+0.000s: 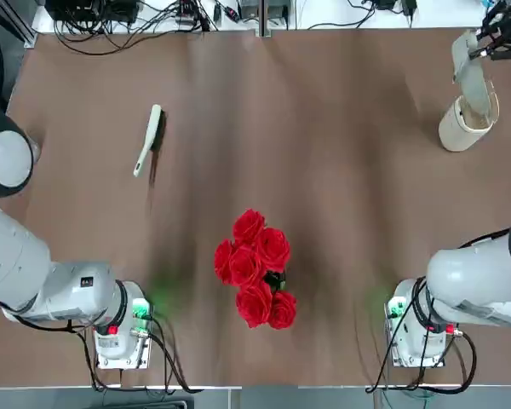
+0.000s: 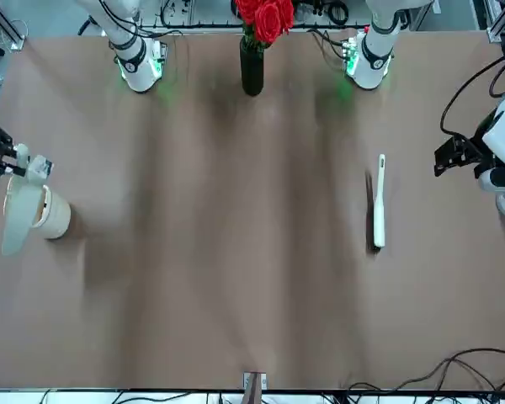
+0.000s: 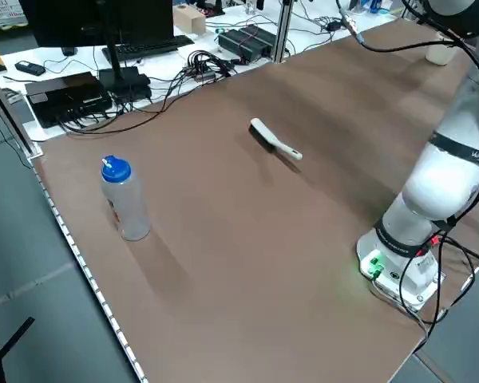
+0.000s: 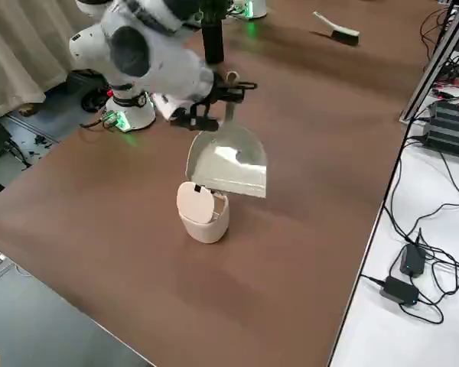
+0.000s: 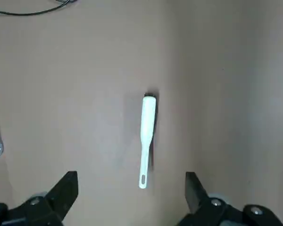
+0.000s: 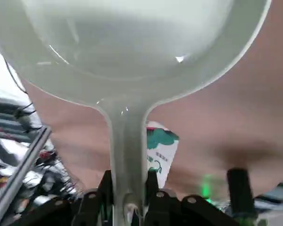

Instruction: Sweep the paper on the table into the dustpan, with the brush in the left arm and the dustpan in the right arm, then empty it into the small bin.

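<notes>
The brush (image 1: 149, 141) lies alone on the table (image 1: 341, 221), toward its far left, white handle up and dark bristles along one side. My left gripper (image 5: 129, 182) hovers open above it, well clear of it, and also appears at the right edge of the front view. My right gripper (image 4: 214, 95) is shut on the handle of the dustpan (image 4: 229, 157), which is tipped mouth-down over the small bin (image 4: 203, 210) at the far right corner. The bin's flap lid stands pushed up. No paper ball is visible in any view.
A bunch of red roses (image 1: 255, 268) in a dark vase (image 2: 252, 67) stands near the robot's edge at the middle. A water bottle with a blue cap (image 3: 124, 199) stands at the left side. Cables and boxes lie beyond the far edge.
</notes>
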You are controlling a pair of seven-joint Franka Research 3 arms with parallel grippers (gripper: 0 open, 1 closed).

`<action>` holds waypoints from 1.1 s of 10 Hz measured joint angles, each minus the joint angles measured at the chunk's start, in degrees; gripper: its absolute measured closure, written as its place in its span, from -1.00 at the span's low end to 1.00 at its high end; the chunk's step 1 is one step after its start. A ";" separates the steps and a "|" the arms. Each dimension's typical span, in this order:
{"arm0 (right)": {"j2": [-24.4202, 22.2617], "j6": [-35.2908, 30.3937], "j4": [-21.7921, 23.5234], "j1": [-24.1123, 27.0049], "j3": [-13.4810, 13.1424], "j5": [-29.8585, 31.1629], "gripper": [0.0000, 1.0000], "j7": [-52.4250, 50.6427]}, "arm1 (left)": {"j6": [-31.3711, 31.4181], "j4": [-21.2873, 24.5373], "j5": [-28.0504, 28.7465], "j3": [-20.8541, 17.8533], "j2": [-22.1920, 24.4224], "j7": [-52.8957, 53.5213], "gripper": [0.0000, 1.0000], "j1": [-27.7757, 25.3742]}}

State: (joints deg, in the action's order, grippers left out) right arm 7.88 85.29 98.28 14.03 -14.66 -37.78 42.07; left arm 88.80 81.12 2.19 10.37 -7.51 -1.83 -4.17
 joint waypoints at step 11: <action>-3.77 8.50 3.06 -5.38 23.04 21.37 0.35 -41.86 | 0.00 -0.02 0.00 0.37 0.00 0.02 -1.00 0.02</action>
State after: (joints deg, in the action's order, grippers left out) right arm 4.11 93.79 101.34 8.65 8.38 -16.41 0.21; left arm 88.80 81.10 2.19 10.75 -7.51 -1.80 -4.15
